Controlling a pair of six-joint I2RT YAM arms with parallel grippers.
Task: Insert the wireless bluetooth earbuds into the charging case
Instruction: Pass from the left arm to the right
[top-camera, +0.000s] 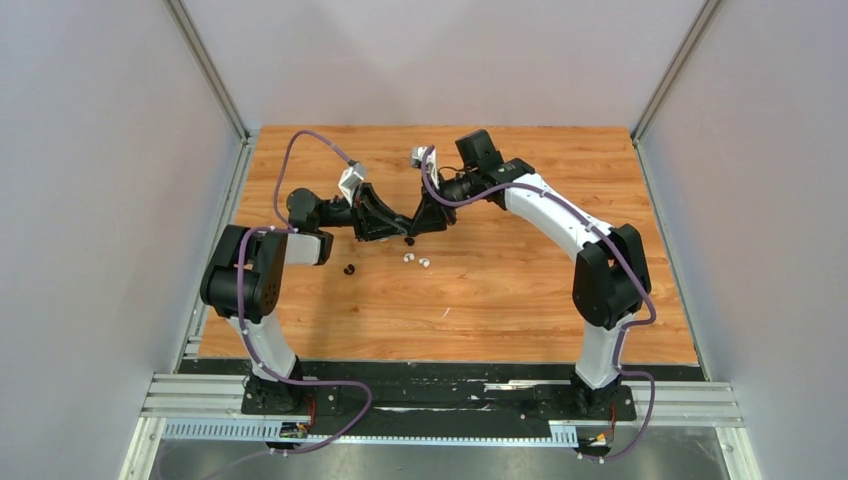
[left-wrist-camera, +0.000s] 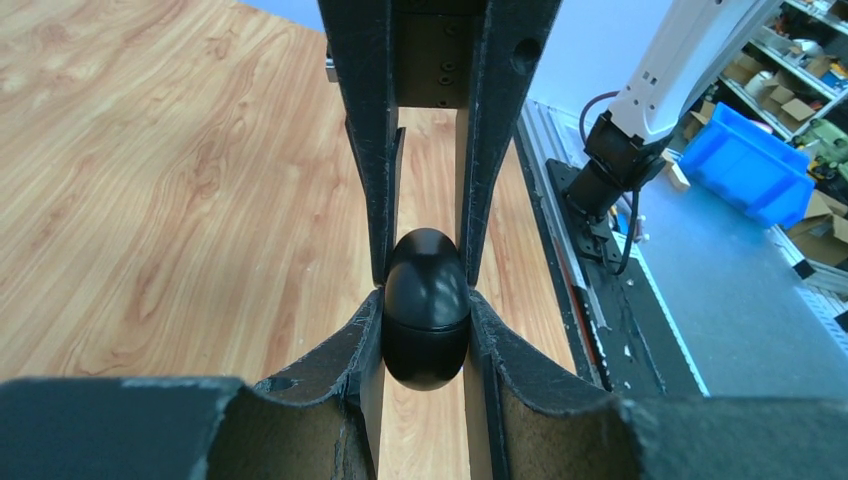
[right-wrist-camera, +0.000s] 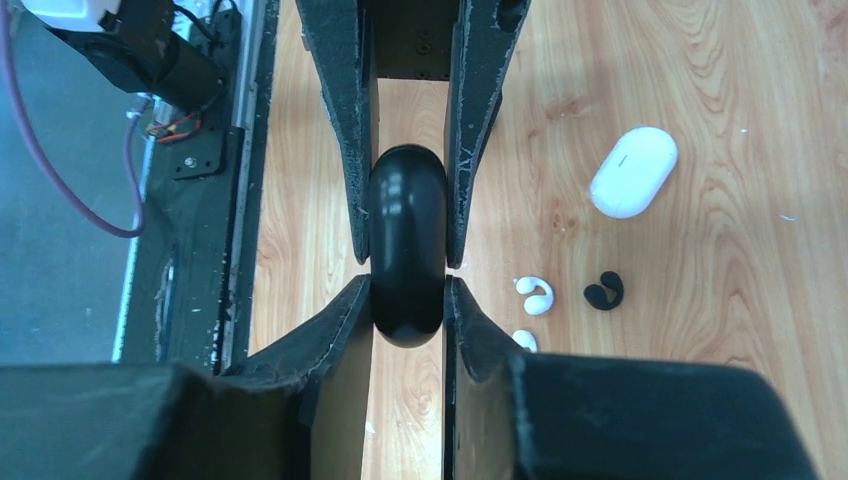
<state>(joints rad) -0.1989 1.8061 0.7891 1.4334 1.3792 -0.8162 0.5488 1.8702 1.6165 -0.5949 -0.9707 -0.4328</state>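
Note:
A black oval charging case (left-wrist-camera: 427, 320), lid closed with its seam showing, hangs above the wooden table. Both grippers are shut on it from opposite sides. My left gripper (left-wrist-camera: 425, 300) pinches one end, and the right gripper's fingers (left-wrist-camera: 360, 150) come in from the other side. In the right wrist view my right gripper (right-wrist-camera: 407, 285) clamps the same case (right-wrist-camera: 407, 230). From above, the left gripper (top-camera: 393, 232) and right gripper (top-camera: 417, 227) meet mid-table. Two white earbuds (right-wrist-camera: 535, 296) (right-wrist-camera: 523, 339) and one black earbud (right-wrist-camera: 604, 290) lie loose on the table. A second black earbud (top-camera: 349, 269) lies apart.
A closed white charging case (right-wrist-camera: 633, 171) lies on the table past the loose buds; the arms hide it from above. The white buds (top-camera: 416, 260) sit just in front of the joined grippers. A blue bin (left-wrist-camera: 750, 165) and shelves stand off the table.

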